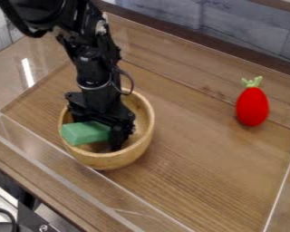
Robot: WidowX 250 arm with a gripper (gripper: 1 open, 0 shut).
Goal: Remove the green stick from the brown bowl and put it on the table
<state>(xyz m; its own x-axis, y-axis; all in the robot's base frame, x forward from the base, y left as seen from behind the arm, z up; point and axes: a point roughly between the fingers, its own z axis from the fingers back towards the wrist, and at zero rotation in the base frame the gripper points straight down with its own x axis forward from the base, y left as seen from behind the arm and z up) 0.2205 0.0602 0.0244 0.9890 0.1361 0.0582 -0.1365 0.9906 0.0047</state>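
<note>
Now we hold our gripper [99,127] closed, pointing down inside the brown bowl [138,143] so its fingers grip the green stick [80,134] lying there.

A robot test bench in a lab: low clear acrylic walls [62,195] fence the brown wood-grain tabletop [196,154], grey wall at twelve o'clock.

There was one brown bowl [131,149] on the table [196,172]. There was one green stick [81,133] in the bowl. There was one red strawberry toy [252,102]. There was one robot arm [84,50] with one gripper [98,127].
</note>
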